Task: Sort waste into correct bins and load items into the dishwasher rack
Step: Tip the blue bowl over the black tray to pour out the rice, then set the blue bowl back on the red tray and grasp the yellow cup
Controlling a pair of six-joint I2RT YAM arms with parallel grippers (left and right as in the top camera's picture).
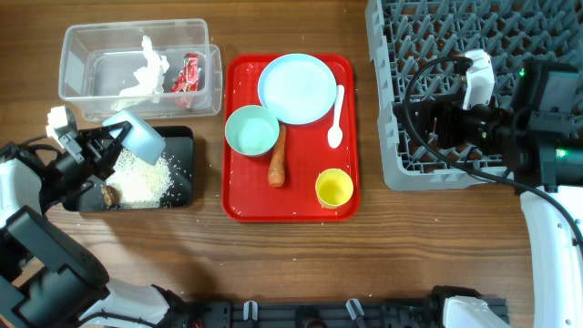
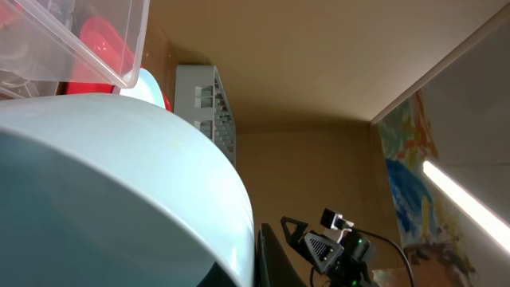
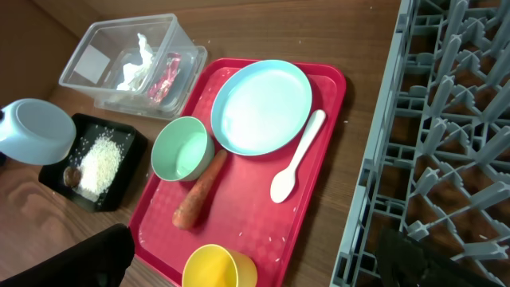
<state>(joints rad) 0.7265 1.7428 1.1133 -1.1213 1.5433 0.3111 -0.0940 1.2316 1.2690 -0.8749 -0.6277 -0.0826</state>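
My left gripper (image 1: 115, 139) is shut on the pale blue bowl (image 1: 138, 135), which is tilted over the black tray (image 1: 182, 137) holding rice (image 1: 141, 178) and a brown lump (image 1: 111, 194). The bowl fills the lower left of the left wrist view (image 2: 119, 183). The clear tub (image 1: 82, 73) holds the tissue (image 1: 146, 73) and red wrapper (image 1: 189, 73). The plate (image 1: 296, 88), mint bowl (image 1: 251, 130), carrot (image 1: 278, 157), spoon (image 1: 336, 117) and yellow cup (image 1: 333, 188) lie on the red serving tray (image 1: 237, 200). My right gripper (image 1: 421, 123) is open and empty over the grey rack's (image 1: 437, 36) left edge.
The rack (image 3: 446, 119) fills the right side of the right wrist view, close beside the red tray (image 3: 247, 231). A few loose rice grains lie on the red tray near the cup (image 3: 219, 269). Bare wood runs along the table's front.
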